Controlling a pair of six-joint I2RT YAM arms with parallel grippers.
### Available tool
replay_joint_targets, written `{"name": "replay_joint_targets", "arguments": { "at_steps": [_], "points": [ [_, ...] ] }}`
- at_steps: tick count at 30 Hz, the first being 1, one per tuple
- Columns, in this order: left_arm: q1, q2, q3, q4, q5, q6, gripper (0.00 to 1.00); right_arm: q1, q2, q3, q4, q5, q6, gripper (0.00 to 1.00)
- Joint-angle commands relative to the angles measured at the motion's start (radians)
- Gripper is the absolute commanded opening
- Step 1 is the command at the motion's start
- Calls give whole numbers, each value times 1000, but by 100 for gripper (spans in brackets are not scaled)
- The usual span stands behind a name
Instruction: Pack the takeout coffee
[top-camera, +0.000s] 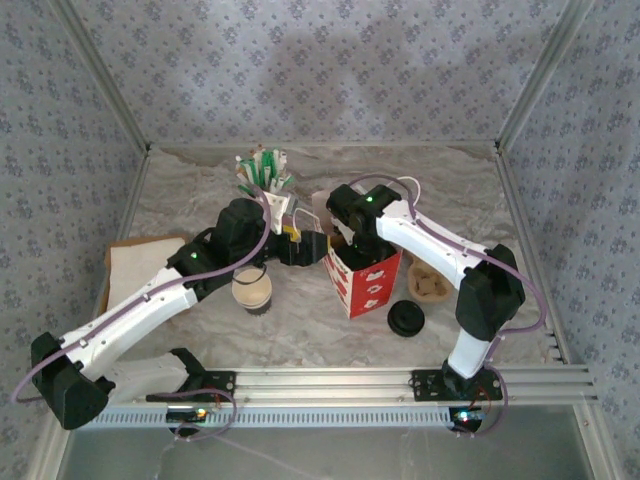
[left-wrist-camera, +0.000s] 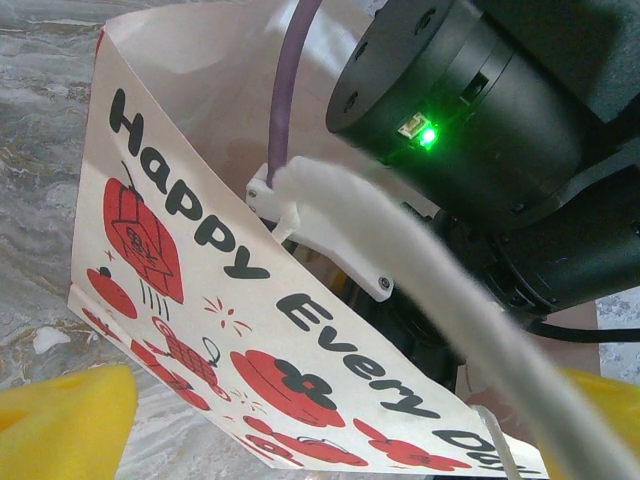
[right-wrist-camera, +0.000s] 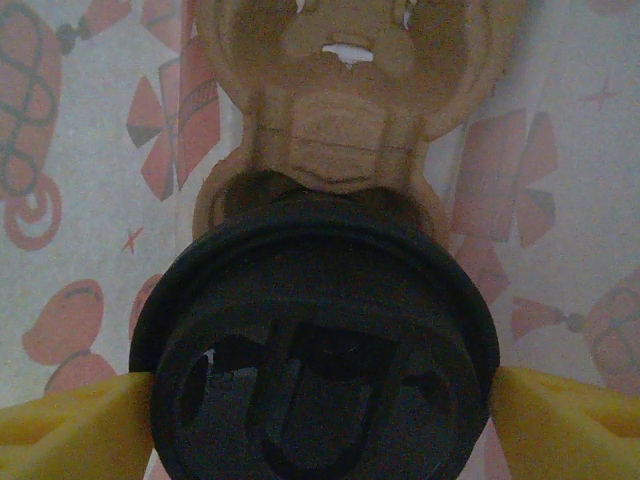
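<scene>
Takeout coffee (top-camera: 252, 289) stands lidless mid-left. Right gripper (right-wrist-camera: 320, 400) clamps a black-lidded cup (right-wrist-camera: 315, 340) inside the bag (top-camera: 365, 280); left gripper (top-camera: 292, 247) gapes. An off-centre release could topple it.

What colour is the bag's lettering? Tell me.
Black, beside red drawings on the white bag; best in the left wrist view.

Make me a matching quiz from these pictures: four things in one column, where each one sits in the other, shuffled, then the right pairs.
1 paper cup
2 black lid
3 cup of sticks
4 red-and-white bag

A at the far back of the table
B upright, right arm reaching into its open top
C standing left of the bag, beside the left arm
D lying flat, near-right of the bag

Pairs: 1-C, 2-D, 3-A, 4-B
</scene>
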Motion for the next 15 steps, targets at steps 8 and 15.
{"name": "replay_joint_targets", "arguments": {
  "at_steps": [8,15],
  "points": [
    [-8,13,36,12,5,2,99,4,-33,27,-53,6,17,93],
    [-10,21,42,8,5,3,100,1,-53,43,-67,10,17,93]
  ]
}}
